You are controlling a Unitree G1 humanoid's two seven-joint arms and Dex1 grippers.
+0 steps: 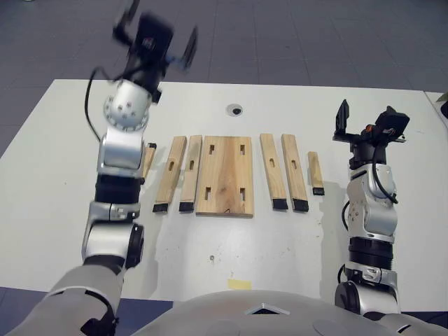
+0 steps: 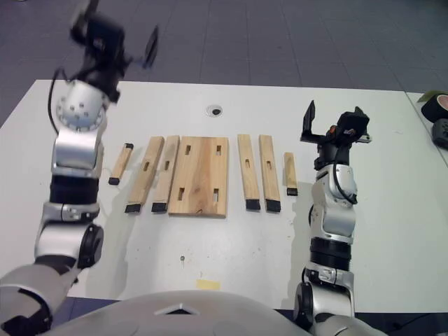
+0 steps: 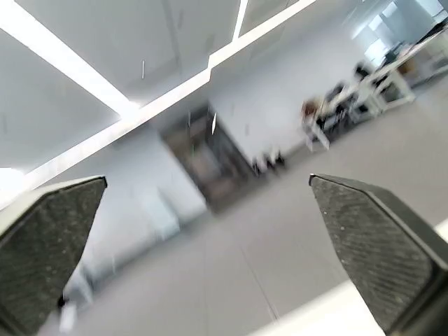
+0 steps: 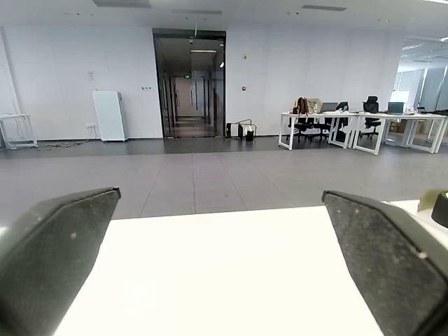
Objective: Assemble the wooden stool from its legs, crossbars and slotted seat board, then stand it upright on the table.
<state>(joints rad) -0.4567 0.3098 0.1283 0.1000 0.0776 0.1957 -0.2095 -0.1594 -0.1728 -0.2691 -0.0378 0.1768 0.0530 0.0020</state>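
The slotted seat board lies flat at the middle of the white table. Two legs lie side by side to its left, and two more to its right. One short crossbar rests right of the right legs. Another crossbar lies at the far left, beside my left forearm. My left gripper is raised high above the table's left side, open and empty. My right gripper is held level over the right side of the table, open, pointing away from the parts.
A round cable hole sits in the table behind the seat board. A yellow tape strip marks the near edge. Dark objects lie at the far right edge. Bare tabletop surrounds the row of parts.
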